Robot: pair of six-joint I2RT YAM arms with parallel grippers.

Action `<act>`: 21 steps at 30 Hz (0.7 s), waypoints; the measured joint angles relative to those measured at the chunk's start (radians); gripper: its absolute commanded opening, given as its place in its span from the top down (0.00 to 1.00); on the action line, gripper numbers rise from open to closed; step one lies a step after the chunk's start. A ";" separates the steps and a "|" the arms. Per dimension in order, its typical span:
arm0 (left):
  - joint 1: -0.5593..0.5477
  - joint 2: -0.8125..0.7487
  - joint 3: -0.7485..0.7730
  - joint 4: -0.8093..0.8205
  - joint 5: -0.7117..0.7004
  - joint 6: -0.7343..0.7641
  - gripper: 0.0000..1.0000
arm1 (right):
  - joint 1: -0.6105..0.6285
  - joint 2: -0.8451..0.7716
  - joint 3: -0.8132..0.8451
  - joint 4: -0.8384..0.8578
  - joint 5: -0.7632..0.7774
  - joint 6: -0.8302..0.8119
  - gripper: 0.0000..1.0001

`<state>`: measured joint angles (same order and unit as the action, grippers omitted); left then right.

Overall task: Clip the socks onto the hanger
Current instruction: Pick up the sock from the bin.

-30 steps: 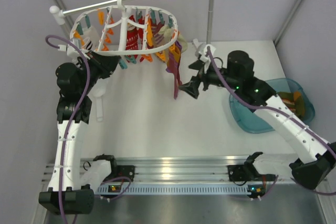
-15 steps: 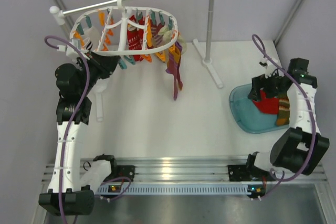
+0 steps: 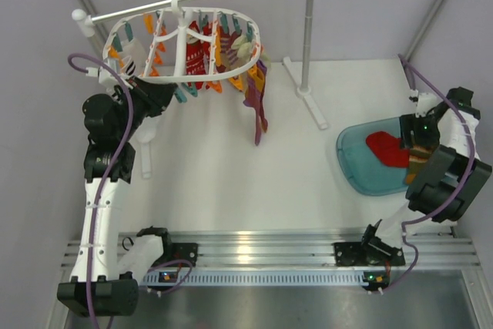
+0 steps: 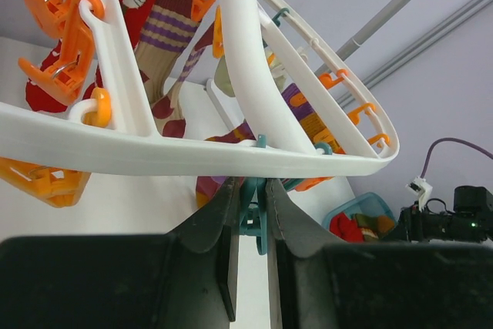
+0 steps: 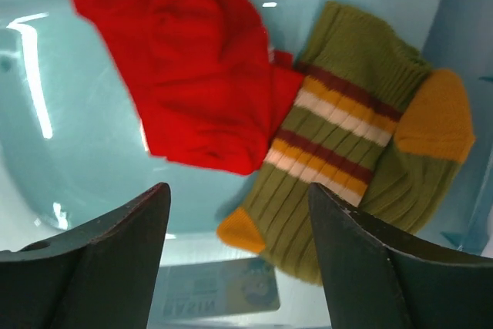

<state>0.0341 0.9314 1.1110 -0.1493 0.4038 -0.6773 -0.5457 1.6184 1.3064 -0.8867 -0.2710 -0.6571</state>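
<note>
Sock (image 5: 339, 136), olive with orange toe, lies in the blue basin (image 5: 62, 152) at 3 o'clock, touching a red sock (image 5: 185, 67). The right gripper (image 5: 237, 194) hangs above with jaws wide and empty, probably to pick it. At 11 o'clock, the left gripper (image 4: 250, 186) pinches a teal clip (image 4: 256, 229) under the hanger (image 4: 154, 148), probably to open it for the sock.

A second ago my right end effector (image 3: 414, 142) sat mid-frame in the top view, just beside the lower tip of the dark sock (image 3: 258, 117) hanging from the hanger (image 3: 182, 50). It has since swung to the right edge of the frame, the arm folding back on itself, and now hangs over the teal basin (image 3: 353, 169). The red sock (image 3: 384, 148), half covered on the way, shows again. The stand's foot (image 3: 310, 102) is uncovered too. The fingers now seem to sit above the olive striped sock (image 5: 339, 136), though from above my arm hides that.
</note>
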 measured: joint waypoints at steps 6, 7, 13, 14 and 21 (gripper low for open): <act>0.000 -0.004 -0.001 0.000 -0.001 0.013 1.00 | -0.002 0.058 0.010 0.137 0.097 0.095 0.39; 0.000 -0.006 -0.001 0.000 -0.002 0.014 1.00 | -0.002 0.058 0.009 0.164 0.117 0.111 0.42; 0.000 -0.011 -0.001 0.000 -0.005 0.018 1.00 | -0.005 0.066 -0.017 0.292 0.193 0.195 0.48; 0.000 -0.011 -0.001 0.000 -0.005 0.018 1.00 | -0.006 0.074 -0.017 0.304 0.198 0.206 0.49; 0.000 -0.011 -0.001 0.000 -0.006 0.022 1.00 | -0.006 0.154 -0.019 0.335 0.207 0.288 0.50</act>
<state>0.0341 0.9207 1.1099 -0.1497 0.3973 -0.6552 -0.5522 1.7721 1.2873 -0.5518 -0.0643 -0.3691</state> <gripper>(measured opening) 0.196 0.497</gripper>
